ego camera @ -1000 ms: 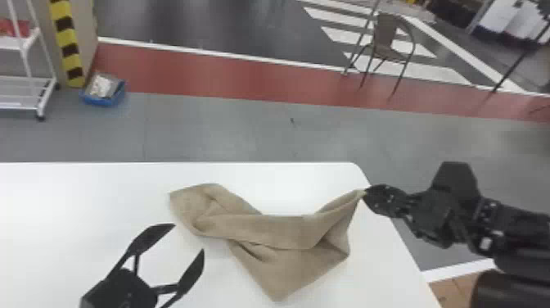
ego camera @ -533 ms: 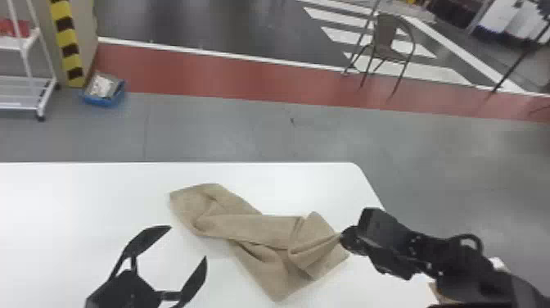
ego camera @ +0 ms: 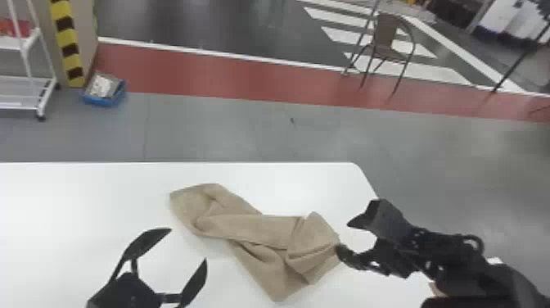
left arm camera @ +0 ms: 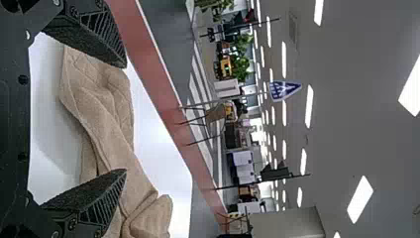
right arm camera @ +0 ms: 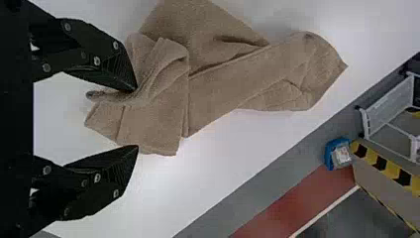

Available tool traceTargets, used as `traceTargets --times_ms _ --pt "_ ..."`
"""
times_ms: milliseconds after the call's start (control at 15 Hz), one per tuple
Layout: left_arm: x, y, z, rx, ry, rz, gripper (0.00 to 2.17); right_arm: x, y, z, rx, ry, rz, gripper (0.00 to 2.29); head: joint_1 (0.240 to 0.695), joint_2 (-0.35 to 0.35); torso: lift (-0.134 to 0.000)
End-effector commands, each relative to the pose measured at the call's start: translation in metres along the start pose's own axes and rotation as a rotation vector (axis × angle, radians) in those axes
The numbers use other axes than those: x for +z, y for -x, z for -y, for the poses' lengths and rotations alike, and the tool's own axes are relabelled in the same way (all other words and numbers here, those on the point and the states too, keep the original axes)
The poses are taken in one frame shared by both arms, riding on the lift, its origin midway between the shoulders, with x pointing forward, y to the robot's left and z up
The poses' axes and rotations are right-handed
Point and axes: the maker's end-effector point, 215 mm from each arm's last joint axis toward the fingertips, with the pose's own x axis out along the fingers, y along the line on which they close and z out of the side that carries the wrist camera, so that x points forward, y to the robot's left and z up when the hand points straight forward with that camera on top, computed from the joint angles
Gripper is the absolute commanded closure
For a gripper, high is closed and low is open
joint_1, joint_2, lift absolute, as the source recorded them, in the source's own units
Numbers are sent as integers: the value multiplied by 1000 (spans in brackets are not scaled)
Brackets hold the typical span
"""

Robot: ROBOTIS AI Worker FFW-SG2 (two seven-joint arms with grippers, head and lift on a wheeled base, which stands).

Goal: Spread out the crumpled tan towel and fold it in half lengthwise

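A white table [ego camera: 73,209] spread beneath the work, its far edge straight and its far right corner rounded. Beyond it lay grey floor [ego camera: 245,131], then a red band [ego camera: 229,75] edged by a white line, then darker floor with white stripes [ego camera: 339,35]. A brown chair [ego camera: 384,37] stood where the band met the stripes. Off past the far edge, to the left, were a white rack [ego camera: 20,91], a yellow-and-black striped post [ego camera: 67,41] and a blue box [ego camera: 100,100] with pale contents. The left wrist view took in green plants [left arm camera: 240,64], a blue-and-white sign [left arm camera: 285,90] and rows of ceiling lights [left arm camera: 309,106].

There was one table, one chair, one blue box and one tan towel [ego camera: 253,225]. The towel lay rumpled and folded over itself on the table, between the far edge and the right edge.

Two grippers were there. The left gripper [ego camera: 188,245] was over the table left of the towel, fingers well apart. The right gripper [ego camera: 343,236] also had its fingers apart, one touching the towel's right end.
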Motion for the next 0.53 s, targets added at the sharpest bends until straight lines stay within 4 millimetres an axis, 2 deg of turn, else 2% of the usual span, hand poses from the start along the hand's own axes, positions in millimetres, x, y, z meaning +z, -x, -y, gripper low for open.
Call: traceTargets --times_ms 0,133,333,400,467 --pt "0 0 1 -1 1 0 147 12 -2 5 5 -48 53 46 695 -350 0" --pt "-1 1 2 -1 4 -2 147 10 -1 11 9 -63 55 46 695 -350 0" --pt "-4 4 1 2 3 -7 147 -38 -5 39 -65 -101 -93 53 695 -350 0" --pt "-4 3 1 2 5 -9 147 -46 -4 40 -68 -118 -106 53 695 -350 0" --pt "-4 3 0 1 3 -8 147 -46 -4 41 -69 -132 -94 56 695 -350 0"
